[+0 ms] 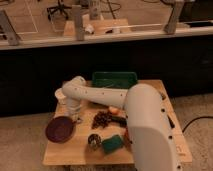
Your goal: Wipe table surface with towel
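The table surface (75, 150) is a light tan wooden top in the middle of the camera view. My white arm (142, 117) reaches from the lower right across it to the left. The wrist bends down at the table's left side, and my gripper (76, 116) points down just above the wood, between a white cup (61, 95) and a dark purple bowl (60, 128). I cannot make out a towel in this view.
A dark green tray (114, 79) lies at the back of the table. A dark bunch of grapes (102, 119), an orange fruit (114, 110), a small can (93, 140) and a green sponge (113, 143) sit mid-table. A dark wall and railing stand behind.
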Tool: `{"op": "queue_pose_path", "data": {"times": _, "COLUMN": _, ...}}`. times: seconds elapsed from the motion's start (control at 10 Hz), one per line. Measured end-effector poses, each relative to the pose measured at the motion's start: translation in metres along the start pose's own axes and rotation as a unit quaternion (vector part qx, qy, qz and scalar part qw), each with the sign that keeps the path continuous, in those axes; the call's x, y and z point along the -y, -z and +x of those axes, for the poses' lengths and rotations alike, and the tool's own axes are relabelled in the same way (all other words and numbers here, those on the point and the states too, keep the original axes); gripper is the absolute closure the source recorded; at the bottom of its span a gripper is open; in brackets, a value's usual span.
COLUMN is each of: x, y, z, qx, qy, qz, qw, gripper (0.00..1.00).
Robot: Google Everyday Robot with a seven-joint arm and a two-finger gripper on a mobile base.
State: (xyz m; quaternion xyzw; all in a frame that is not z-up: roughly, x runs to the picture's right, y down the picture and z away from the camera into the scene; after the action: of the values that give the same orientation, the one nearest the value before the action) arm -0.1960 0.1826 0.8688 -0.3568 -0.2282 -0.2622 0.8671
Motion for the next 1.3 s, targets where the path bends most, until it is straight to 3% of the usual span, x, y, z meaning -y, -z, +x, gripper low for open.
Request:
{"op": "queue_pose_path", "data": {"times": 0.5, "x": -0.031, "y": 0.001, "z": 0.022, "qx": -0.007, "qy": -0.007, "qz": -0.019, "qw": 0.9998, "gripper": 1.0}}
{"op": "queue_pose_path", "data": {"times": 0.8, "x": -0.039, "y": 0.003, "z": 0.042, "qx": -0.014, "qy": -0.028, "qz": -0.026, "qw": 0.9992, "gripper": 1.0}}
{"op": "queue_pose_path", "data": {"times": 1.3, "x": -0.03, "y": 0.013, "z": 0.085, "qx": -0.027, "qy": -0.062, "qz": -0.026, "qw": 0.9974, "gripper": 1.0}}
